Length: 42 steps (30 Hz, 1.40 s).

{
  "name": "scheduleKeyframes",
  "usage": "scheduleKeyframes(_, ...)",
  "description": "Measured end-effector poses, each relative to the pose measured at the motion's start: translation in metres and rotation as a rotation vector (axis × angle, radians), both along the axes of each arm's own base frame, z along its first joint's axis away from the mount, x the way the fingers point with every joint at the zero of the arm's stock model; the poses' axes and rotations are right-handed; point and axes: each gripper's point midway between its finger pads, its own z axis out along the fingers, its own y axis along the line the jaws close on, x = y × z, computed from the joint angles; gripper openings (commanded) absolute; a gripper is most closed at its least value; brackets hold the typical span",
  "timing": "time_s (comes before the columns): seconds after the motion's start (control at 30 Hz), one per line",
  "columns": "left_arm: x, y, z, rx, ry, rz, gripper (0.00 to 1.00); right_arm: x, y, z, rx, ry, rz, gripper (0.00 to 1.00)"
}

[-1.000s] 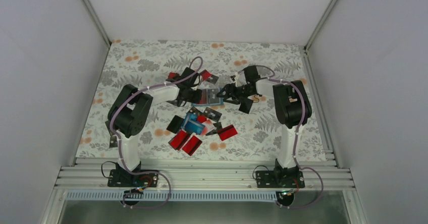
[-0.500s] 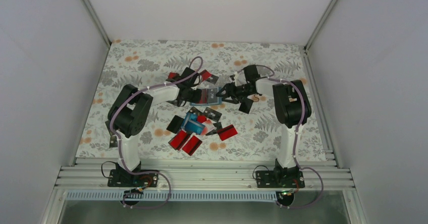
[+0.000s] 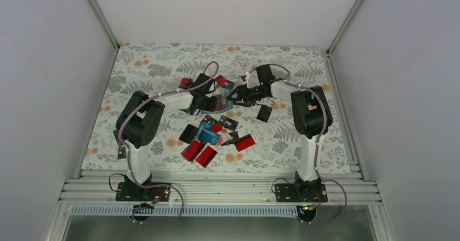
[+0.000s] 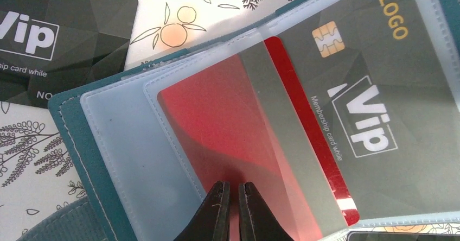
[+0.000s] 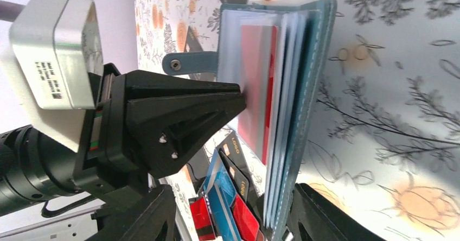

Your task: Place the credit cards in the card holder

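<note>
The teal card holder [image 3: 221, 102] is open between my two grippers, its left half flat and its right half lifted. In the left wrist view its clear sleeves [image 4: 116, 143] hold a red card [image 4: 217, 121] and a black VIP card [image 4: 369, 105]. My left gripper [image 4: 230, 189] is shut, its tips pressing on the sleeved red card [image 5: 257, 78]. My right gripper [image 5: 230, 216] is open wide, and the holder's teal cover [image 5: 320, 62] stands just inside its right finger [image 5: 317, 214]. Several loose red, black and blue cards [image 3: 211, 137] lie in a pile nearer the bases.
A black card [image 3: 264, 112] lies right of the grippers. Red and black cards [image 3: 221, 81] lie beyond the left gripper, and another black VIP card [image 4: 54, 40] lies beside the holder. An aluminium rail [image 3: 217, 189] runs along the near edge.
The right gripper has moved away from the bases and to the left. The card holder has gone from lying flat to having its right half lifted. The left gripper has stayed on it.
</note>
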Motion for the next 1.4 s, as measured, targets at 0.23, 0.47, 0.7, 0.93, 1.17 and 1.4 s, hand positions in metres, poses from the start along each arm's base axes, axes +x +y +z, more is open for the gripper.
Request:
scheduleKeyframes(0.23, 0.001, 0.001, 0.001, 0.004, -0.009, 0.005, 0.06, -0.003, 0.019, 0.012, 0.015, -0.031, 0.043, 0.54)
scheduleKeyframes(0.47, -0.003, 0.010, 0.007, 0.027, 0.003, 0.039, 0.19, -0.004, 0.041, 0.028, 0.033, -0.074, 0.087, 0.53)
scheduleKeyframes(0.7, -0.006, 0.019, 0.045, 0.026, -0.033, 0.078, 0.27, -0.001, 0.063, 0.031, 0.042, -0.086, 0.126, 0.53)
scheduleKeyframes(0.93, -0.001, 0.039, 0.074, 0.019, -0.097, 0.142, 0.28, -0.001, 0.081, 0.013, 0.032, -0.057, 0.157, 0.52)
scheduleKeyframes(1.17, -0.012, 0.068, 0.073, 0.044, -0.101, 0.207, 0.28, -0.002, 0.092, -0.002, 0.022, -0.028, 0.175, 0.51)
scheduleKeyframes(1.4, -0.019, 0.081, 0.063, 0.058, -0.087, 0.229, 0.29, 0.000, 0.098, -0.011, 0.016, -0.017, 0.179, 0.46)
